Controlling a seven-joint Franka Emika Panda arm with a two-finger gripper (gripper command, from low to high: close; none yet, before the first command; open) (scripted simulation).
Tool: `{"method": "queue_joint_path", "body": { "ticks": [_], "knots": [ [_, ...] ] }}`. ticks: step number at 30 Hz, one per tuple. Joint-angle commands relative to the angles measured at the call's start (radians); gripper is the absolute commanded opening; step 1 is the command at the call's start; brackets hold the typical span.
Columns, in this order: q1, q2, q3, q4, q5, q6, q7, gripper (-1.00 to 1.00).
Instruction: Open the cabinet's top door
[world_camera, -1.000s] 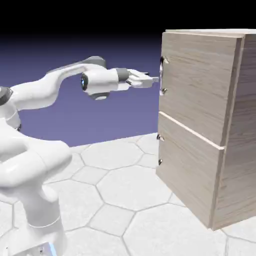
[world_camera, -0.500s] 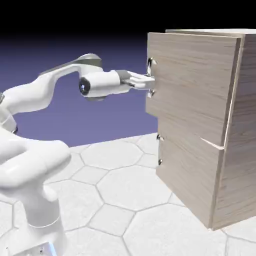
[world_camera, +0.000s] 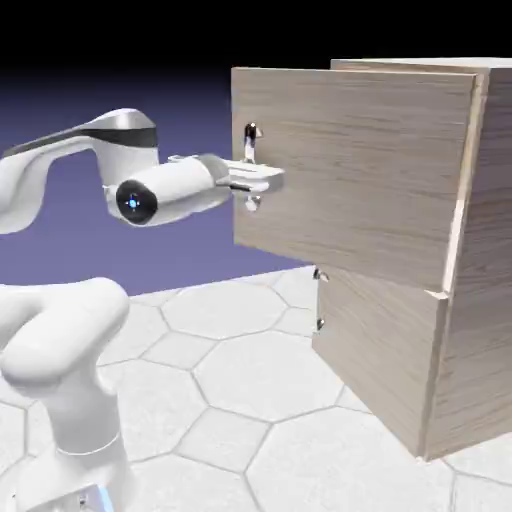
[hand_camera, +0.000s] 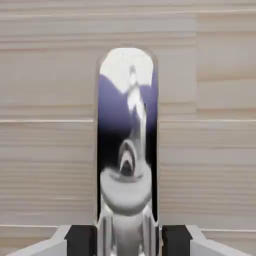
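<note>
Exterior view — your white two-finger gripper (world_camera: 262, 181) was clamped on the short silver bar handle (world_camera: 251, 165) | wood-grain top door (world_camera: 350, 170) part-open | risk: straight pull — you'd slip off.

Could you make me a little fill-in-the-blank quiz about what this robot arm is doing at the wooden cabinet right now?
1. The gripper is shut on the top door's silver ____.
2. The top door stands partly ____, swung out from the cabinet.
3. The lower door is ____.
4. In the hand view, the shiny bar stands in front of ____-grain panelling.

Missing words: handle; open; closed; wood
</note>
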Motion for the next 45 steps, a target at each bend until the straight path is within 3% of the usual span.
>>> {"method": "queue_joint_path", "body": {
  "ticks": [1,11,20,32,45],
  "knots": [
    [0.001,-0.001,-0.036,-0.011,-0.030,-0.028,-0.008,-1.00],
    [-0.033,0.065,-0.399,-0.047,-0.355,-0.287,-0.099,-1.00],
    [-0.050,0.273,-0.725,0.039,-0.678,-0.527,-0.224,-1.00],
    [0.113,0.705,-1.108,0.355,-1.044,-0.872,-0.422,-1.00],
    [0.414,1.176,-1.464,0.804,-1.220,-1.291,-0.668,-1.00]
  ]
}}
